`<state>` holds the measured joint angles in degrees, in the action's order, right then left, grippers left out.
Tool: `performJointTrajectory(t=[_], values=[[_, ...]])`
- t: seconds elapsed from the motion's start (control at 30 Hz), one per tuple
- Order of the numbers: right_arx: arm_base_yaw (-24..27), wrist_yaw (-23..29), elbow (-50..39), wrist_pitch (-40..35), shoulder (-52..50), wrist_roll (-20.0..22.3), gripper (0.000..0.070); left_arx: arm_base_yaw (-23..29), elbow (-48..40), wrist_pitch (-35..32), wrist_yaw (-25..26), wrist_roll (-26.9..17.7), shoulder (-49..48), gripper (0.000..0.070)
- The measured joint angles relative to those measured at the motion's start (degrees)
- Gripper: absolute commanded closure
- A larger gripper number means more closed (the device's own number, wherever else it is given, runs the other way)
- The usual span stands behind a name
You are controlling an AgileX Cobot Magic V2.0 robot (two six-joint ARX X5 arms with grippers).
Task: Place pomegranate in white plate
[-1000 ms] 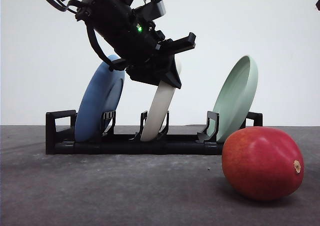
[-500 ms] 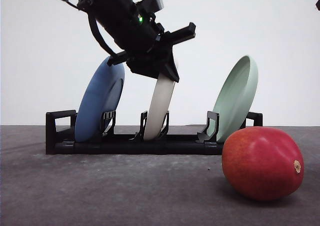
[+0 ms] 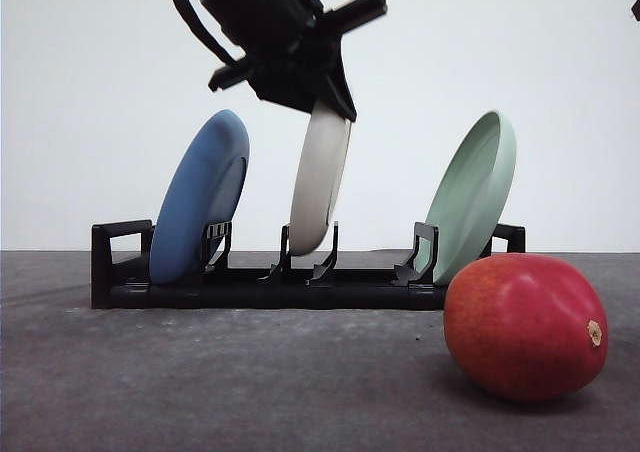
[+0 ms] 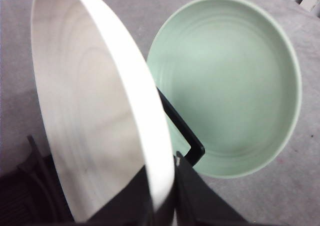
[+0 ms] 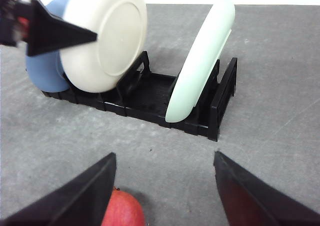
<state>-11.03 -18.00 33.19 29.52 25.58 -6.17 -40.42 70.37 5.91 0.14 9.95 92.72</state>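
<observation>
- Pomegranate [image 3: 525, 327]: nearest item in the front view, at about 4 o'clock of that picture. It rests on the dark counter [image 3: 200, 392], well clear of any hand. Long axis runs roughly side to side, stem nub toward the robot's right. Just in front of the pale green plate [image 3: 472, 194].
- Right hand [image 5: 165, 193]: fingers spread wide, nothing between them. In the right wrist view a red curve of the fruit [image 5: 122, 208] sits close by the finger [image 5: 75, 196] on that picture's left. Judgement: the right arm is the nearer one to the fruit.
- Rack [image 3: 300, 287]: black slotted stand across the mid-counter. Blue plate [image 3: 200, 197] leans in the 9 o'clock slot, green plate in the 3 o'clock slot. The middle slot has no plate seated in it.
- White plate [image 3: 320, 177]: on edge, near vertical, its lower rim above the middle slot and apart from the rack floor. Not yet flat on the counter.
- Left hand [image 4: 165, 191]: pinches the white plate's rim, a finger on each face, at 12 o'clock of the plate in the front view.
- Relation that matters: the plate is at about 10 o'clock from the fruit, raised and farther back. Judgement: plate must be laid face-up on open counter before the fruit can go in.
</observation>
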Motion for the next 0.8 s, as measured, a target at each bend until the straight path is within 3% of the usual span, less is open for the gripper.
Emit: performJointTrajectory(t=[0.37, 0.7, 0.8], values=[[0.0, 0.0, 0.0, 0.0, 0.0, 0.0, 0.0308, -1.1, 0.0, 2.2, 1.5, 1.7, -7.8, 0.0695], [0.0, 0.0, 0.0, 0.2, 0.0, 0.0, 0.0308, -6.6, -0.4, 7.2, 1.7, 1.7, -17.9, 0.0693], [0.0, 0.0, 0.0, 0.2, 0.0, 0.0, 0.0308, -9.0, -4.3, 5.4, 1.2, 1.9, -22.6, 0.0693]])
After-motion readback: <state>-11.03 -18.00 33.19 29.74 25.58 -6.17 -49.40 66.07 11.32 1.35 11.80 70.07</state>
